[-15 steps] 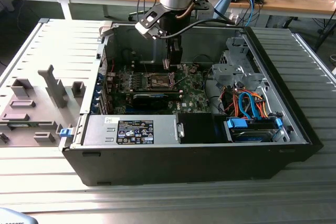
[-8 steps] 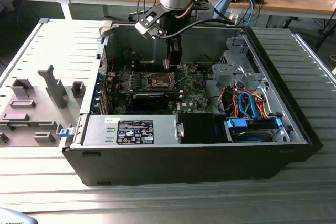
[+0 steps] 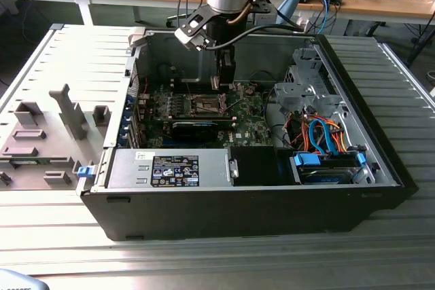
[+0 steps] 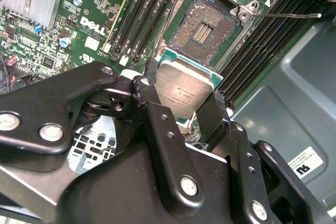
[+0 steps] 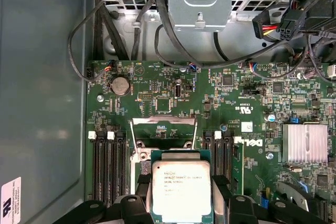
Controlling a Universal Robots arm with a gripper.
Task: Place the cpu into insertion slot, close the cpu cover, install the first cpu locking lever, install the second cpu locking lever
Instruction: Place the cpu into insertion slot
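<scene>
The cpu, a flat silver-topped chip on a green base, sits between the fingers of my gripper, which is shut on its two sides. It hangs just above the green board, a short way off from the insertion slot, whose dark pin field lies bare. In the first wrist view the cpu covers most of the slot, and the cpu cover stands raised beyond it. A thin locking lever is swung out sideways. In the exterior view the gripper hovers inside the case over the insertion slot.
Black memory slots flank the socket on both sides. A finned heatsink stands on the board. A drive cage with orange and blue cables fills the case at the exterior view's right; the power supply lies at the front.
</scene>
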